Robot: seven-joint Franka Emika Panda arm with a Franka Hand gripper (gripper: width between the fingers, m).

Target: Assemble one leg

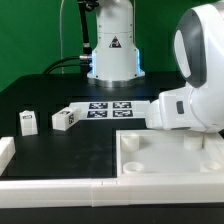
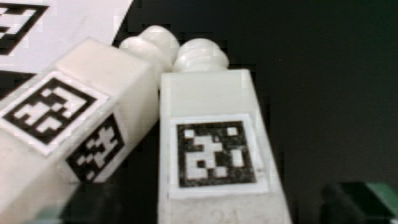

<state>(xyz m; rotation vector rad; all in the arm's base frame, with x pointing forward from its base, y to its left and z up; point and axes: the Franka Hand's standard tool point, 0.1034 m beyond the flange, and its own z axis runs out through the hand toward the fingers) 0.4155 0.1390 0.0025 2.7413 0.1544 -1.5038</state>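
Observation:
In the wrist view two white legs lie side by side on the black table, each with a black-and-white tag. One leg (image 2: 214,130) lies straight between my fingers. The other leg (image 2: 75,110) leans against its side, tilted. My gripper (image 2: 222,205) is open and straddles the straight leg, with a dark gap on each side. Only the fingertips (image 2: 365,203) show at the frame's edge. In the exterior view the arm's white wrist (image 1: 185,105) hides the gripper and these two legs. Two more legs (image 1: 28,122) (image 1: 64,119) are on the exterior view's left.
The marker board (image 1: 105,108) lies mid-table, and its corner shows in the wrist view (image 2: 27,30). A large white square tray-like part with corner sockets (image 1: 165,160) lies at the front on the exterior view's right. A white bar (image 1: 50,190) runs along the front edge.

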